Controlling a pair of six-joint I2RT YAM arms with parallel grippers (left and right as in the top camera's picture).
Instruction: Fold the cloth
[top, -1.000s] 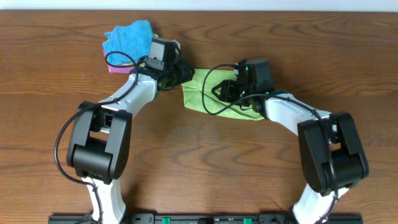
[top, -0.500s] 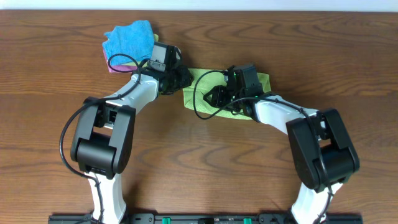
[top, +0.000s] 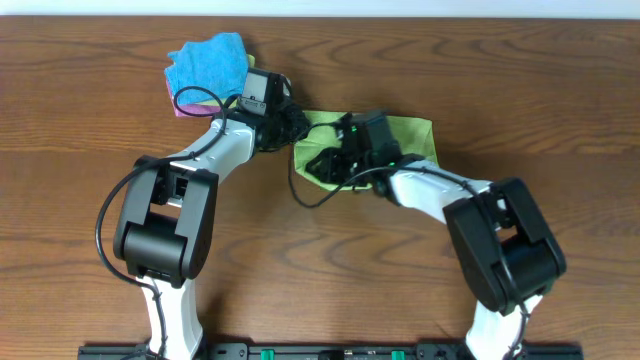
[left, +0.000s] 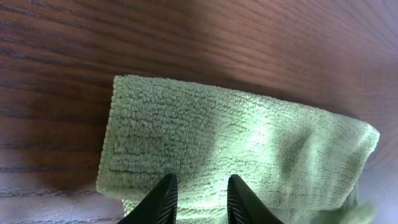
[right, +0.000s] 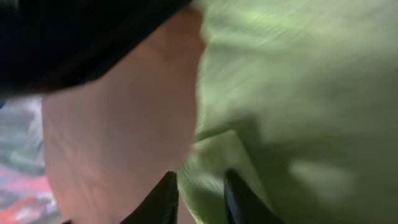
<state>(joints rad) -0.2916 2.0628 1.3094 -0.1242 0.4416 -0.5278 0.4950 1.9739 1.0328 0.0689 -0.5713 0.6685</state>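
Left gripper, overhead: the left gripper (top: 288, 126) sits at the 10 o'clock corner of the green cloth (top: 408, 135); its jaw state cannot be told from above.
Right gripper, overhead: the right gripper (top: 322, 164) lies over the cloth's 8 o'clock part, just beside the left one; its state is also unclear.
Cloth, overhead: on the table (top: 520, 80), toward its 12 o'clock edge; a blue cloth (top: 205, 58) lies apart at 10 o'clock.
Left wrist: fingers (left: 163, 200) narrowly parted at 6 o'clock, green pile showing between them; whether they pinch it cannot be told.
Right wrist: blurred; fingers (right: 163, 198) narrowly parted over green folds; grip unclear.
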